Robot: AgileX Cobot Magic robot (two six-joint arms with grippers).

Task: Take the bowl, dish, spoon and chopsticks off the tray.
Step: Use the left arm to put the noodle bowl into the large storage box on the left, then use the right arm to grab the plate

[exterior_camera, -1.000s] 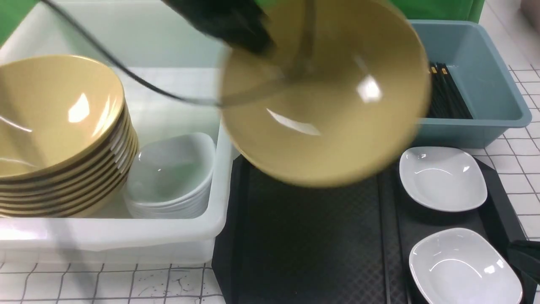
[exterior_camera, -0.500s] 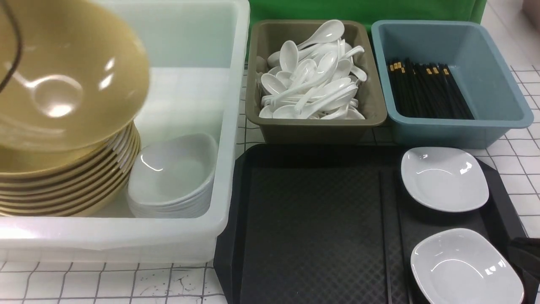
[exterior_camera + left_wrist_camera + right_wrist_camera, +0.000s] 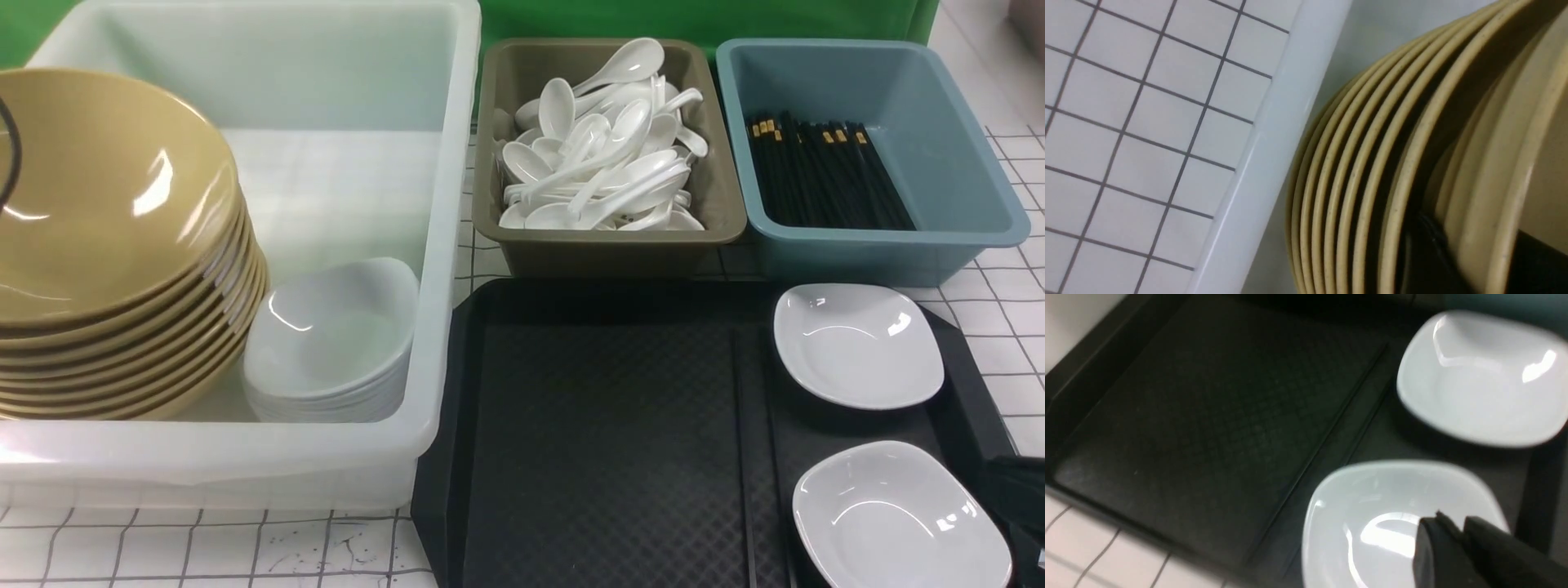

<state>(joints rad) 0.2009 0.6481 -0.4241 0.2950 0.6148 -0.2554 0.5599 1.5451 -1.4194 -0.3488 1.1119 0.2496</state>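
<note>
- The wide, shallow, glossy mustard-yellow bowl (image 3: 106,196) is off the large flat black diamond-textured plastic tray (image 3: 604,441). It lies at the left edge of the front view, tilted on top of a stack of matching yellow bowls (image 3: 163,367) inside the big translucent white plastic tub (image 3: 445,245).
- The left wrist view shows the left gripper (image 3: 1478,255) with its black fingers (image 3: 1427,249) set 1 outside and 1 inside the bowl's wall. Both are parting from it, so I judge them no longer clamped on the rim.
- The step in hand looks like the release. Let the bowl settle level into the 1 beneath, because a gap shows under its rim on the gripper's side. Keep parting the fingers only enough to free the wall.
- Draw the fingers straight away from the rim. The outer finger sits between the top 2 rims and could drag the bowl or nudge the stack.
- The right gripper (image 3: 1455,526) hangs at the edge of the near white squarish dish (image 3: 898,514), in the lower right of the front view. Its fingers lie together with only a thin slit between them and hold nothing.
- The far white squarish dish (image 3: 857,343) also waits on the tray.
- No spoon or chopsticks show on the tray. White soup spoons (image 3: 596,155) fill the grey-brown tub (image 3: 604,253), and black chopsticks (image 3: 824,175) lie in the blue tub (image 3: 882,257). Both tubs stand on the white gridded bench (image 3: 163,547) at the top of the frame.
</note>
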